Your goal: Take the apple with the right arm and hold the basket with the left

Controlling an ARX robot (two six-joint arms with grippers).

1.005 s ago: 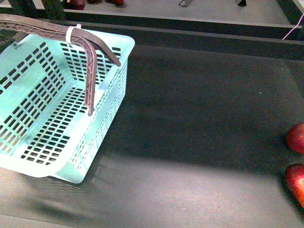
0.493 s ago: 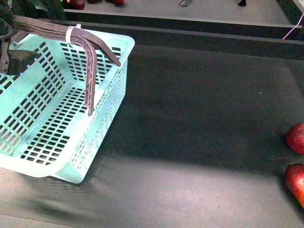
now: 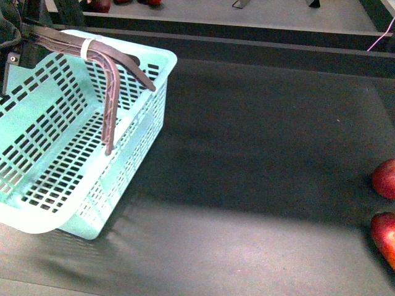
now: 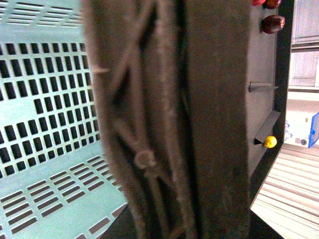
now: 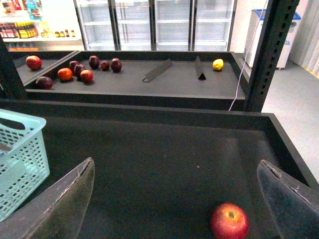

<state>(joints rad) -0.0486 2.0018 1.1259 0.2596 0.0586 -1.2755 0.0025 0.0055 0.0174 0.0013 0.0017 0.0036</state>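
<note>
Turquoise basket point(image 3: 143, 139) at the left edge of the bench, my left gripper point(image 3: 13, 38) at its handles point(image 3: 112, 92).
Since half a second ago my left gripper has drawn toward the rear-left corner. The tied handles have swung with it, and the basket's front corner has slid slightly leftward. The blurred handles fill the left wrist view against the slotted wall, so I cannot tell whether those jaws are clamped. My right gripper point(image 5: 175, 162) hangs above the bench, fingers point(image 5: 65, 204) spread wide, holding nothing. The apple point(image 5: 229, 221) lies on the bench near the right edge, clear of both fingers.
</note>
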